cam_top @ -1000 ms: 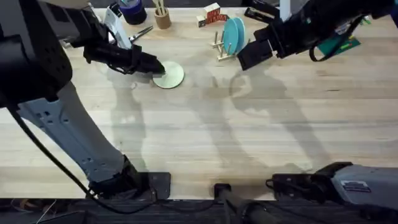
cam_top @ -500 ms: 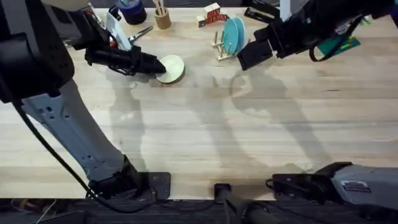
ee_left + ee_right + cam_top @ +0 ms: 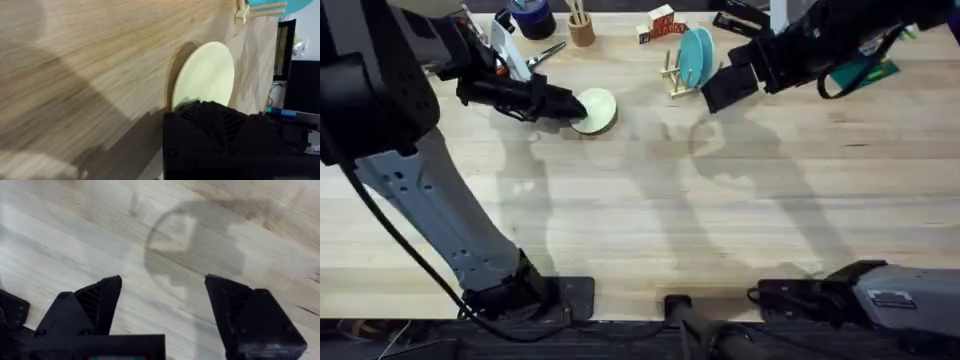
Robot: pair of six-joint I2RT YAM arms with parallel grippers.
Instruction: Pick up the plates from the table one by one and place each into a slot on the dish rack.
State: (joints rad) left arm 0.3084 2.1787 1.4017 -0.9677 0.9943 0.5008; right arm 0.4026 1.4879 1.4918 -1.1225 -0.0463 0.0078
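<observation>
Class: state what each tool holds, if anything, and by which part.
Left tool grips the cream-yellow plate by its near rim. Right tool is open, holding nothing.

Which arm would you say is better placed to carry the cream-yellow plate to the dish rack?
The left: its gripper already grips the cream-yellow plate. The right gripper is open and empty beside the dish rack.

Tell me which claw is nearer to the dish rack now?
The right claw: it hangs open just beside the dish rack. The left claw is farther, holding the cream-yellow plate.
</observation>
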